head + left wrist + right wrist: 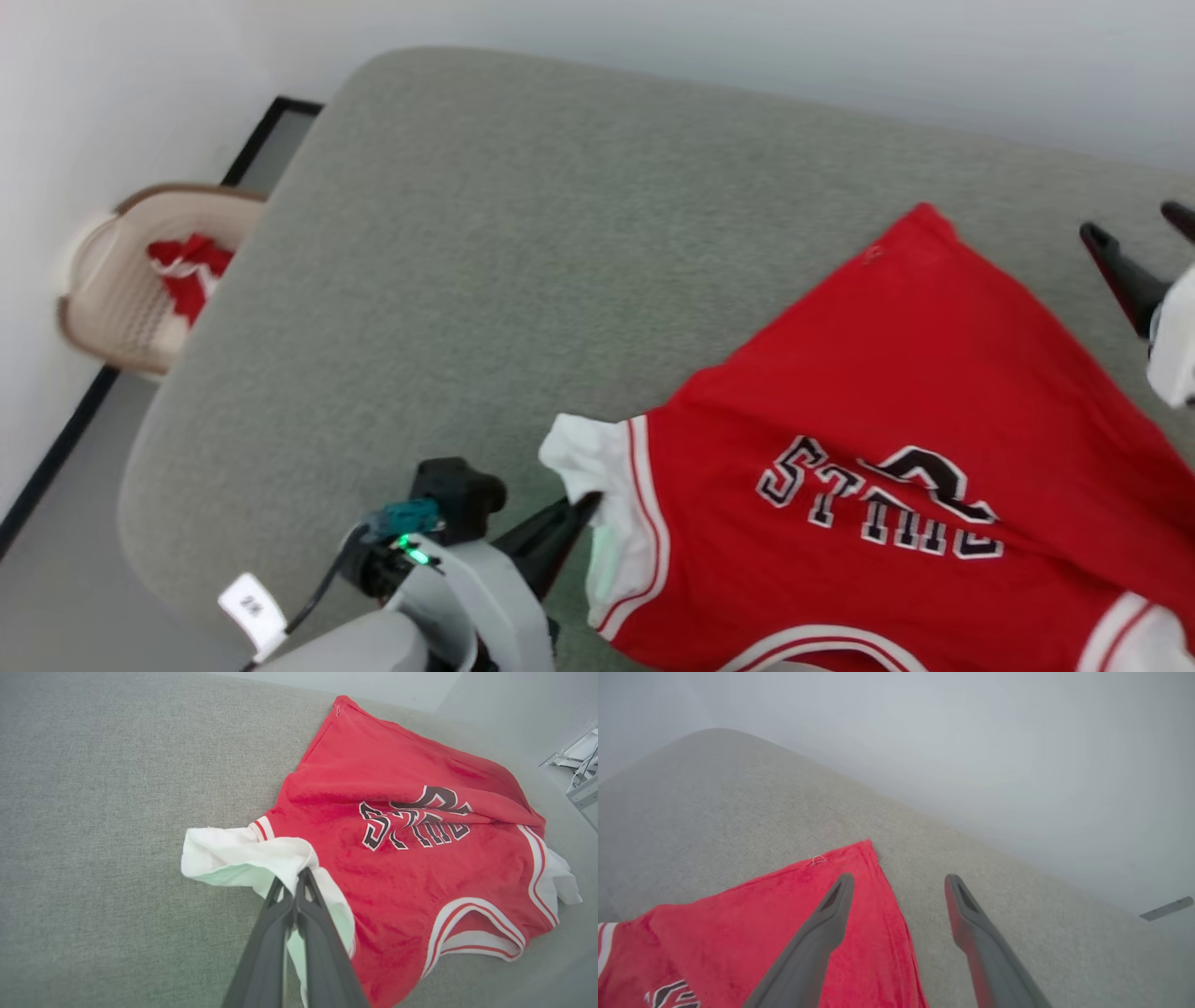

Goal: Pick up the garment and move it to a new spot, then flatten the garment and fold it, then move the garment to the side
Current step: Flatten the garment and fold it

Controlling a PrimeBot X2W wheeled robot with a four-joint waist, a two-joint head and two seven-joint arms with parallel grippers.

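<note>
The red jersey shirt with white sleeves (896, 373) lies rumpled on the grey fabric-covered tabletop (467, 233). My left end effector (299, 877) is clamped on one white sleeve (224, 856); my right end effector (899, 882) hangs spread above the far hem corner (859, 858). Flattening, I judge: next, pinch that corner, pull outward.

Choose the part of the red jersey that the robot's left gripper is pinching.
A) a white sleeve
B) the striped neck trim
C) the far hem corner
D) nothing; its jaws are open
A: in the left wrist view the left gripper has its fingers shut together on the bunched white sleeve of the jersey.
</note>
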